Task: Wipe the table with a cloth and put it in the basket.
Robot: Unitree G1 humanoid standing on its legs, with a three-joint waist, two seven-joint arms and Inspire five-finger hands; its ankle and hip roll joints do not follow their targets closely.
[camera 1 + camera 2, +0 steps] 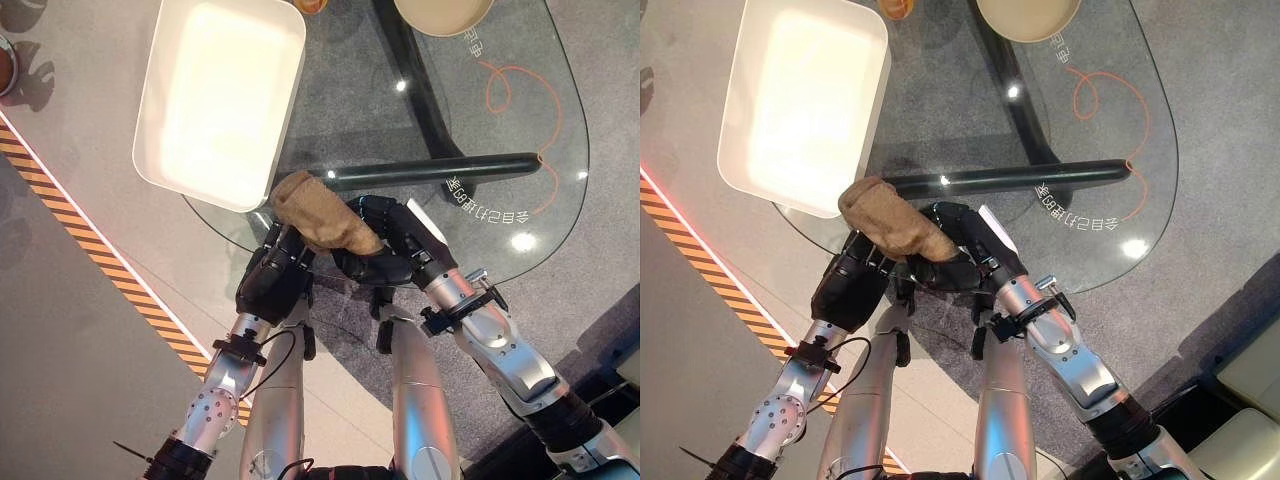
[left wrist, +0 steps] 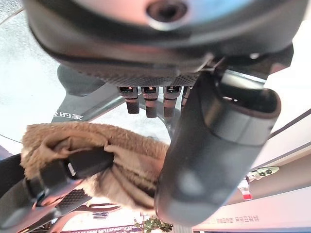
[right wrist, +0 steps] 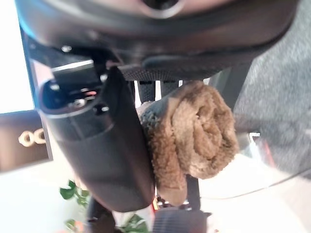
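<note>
The right hand grips the brown cloth (image 1: 322,218), the left hand (image 1: 275,278) open and touching it, beside the white basket (image 1: 160,130).

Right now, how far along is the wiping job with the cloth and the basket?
Whether wiping is done can't be judged. In hand: the brown cloth is bunched and held at the glass table's near edge, the right robot hand gripping it and the left robot hand under its other end. Left: dropping it into the white basket, which holds nothing.

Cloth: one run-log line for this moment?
cloth: bunched, at glass table near edge | right hand: shut on cloth | left hand: touching cloth | basket: empty
</note>
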